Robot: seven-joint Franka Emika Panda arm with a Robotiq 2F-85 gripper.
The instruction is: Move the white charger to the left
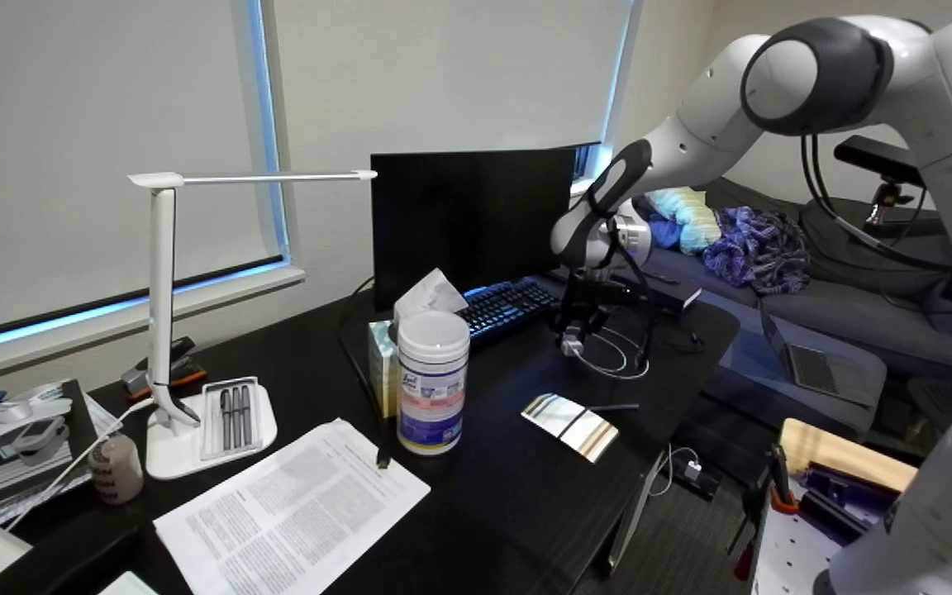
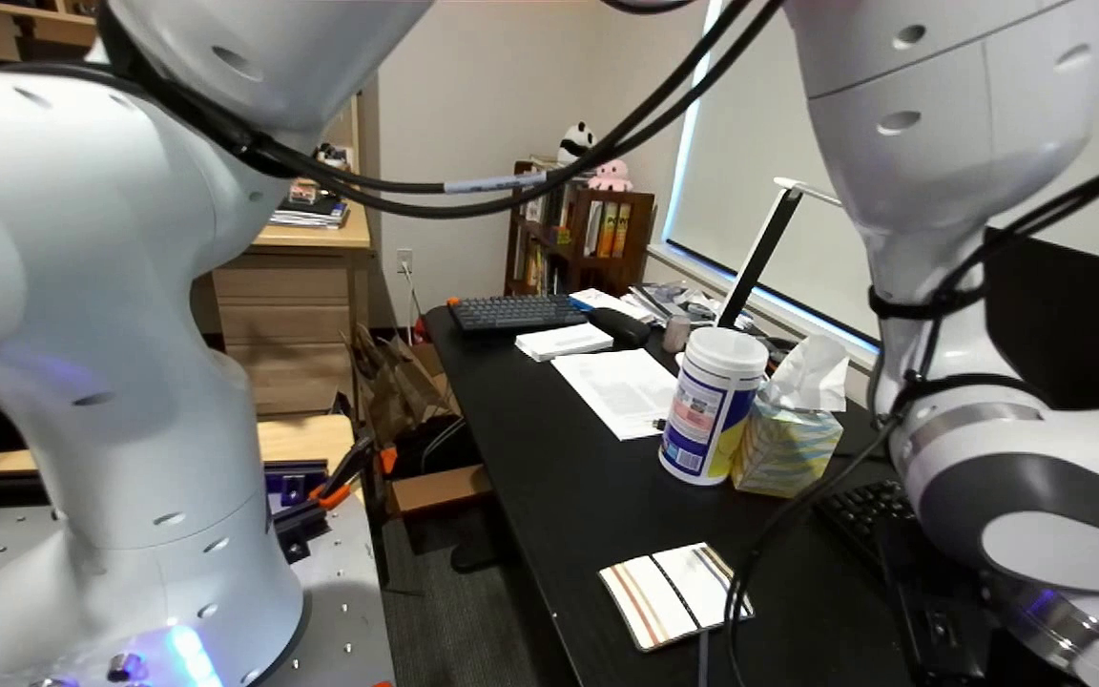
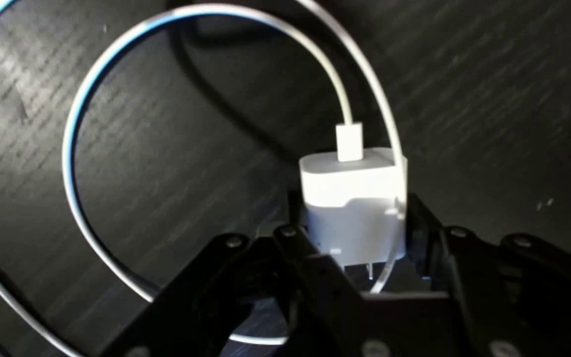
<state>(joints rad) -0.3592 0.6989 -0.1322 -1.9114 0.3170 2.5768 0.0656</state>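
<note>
Black two-fingered gripper (image 3: 357, 218) is pinching the boxy white-plastic charger (image 3: 352, 198) near the black-wood desk's (image 1: 517, 504) right edge, seemingly securing it for lifting leftward.

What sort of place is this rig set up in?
Likely a home office, or a living room doubling as one: a black desk with a monitor, a couch beyond it, and a wooden bookcase.

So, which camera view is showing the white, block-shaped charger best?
The wrist view: the charger appears large, its thin white cable plugged in. Across the exterior views, the charger appears just once, small; otherwise unseen.
</note>
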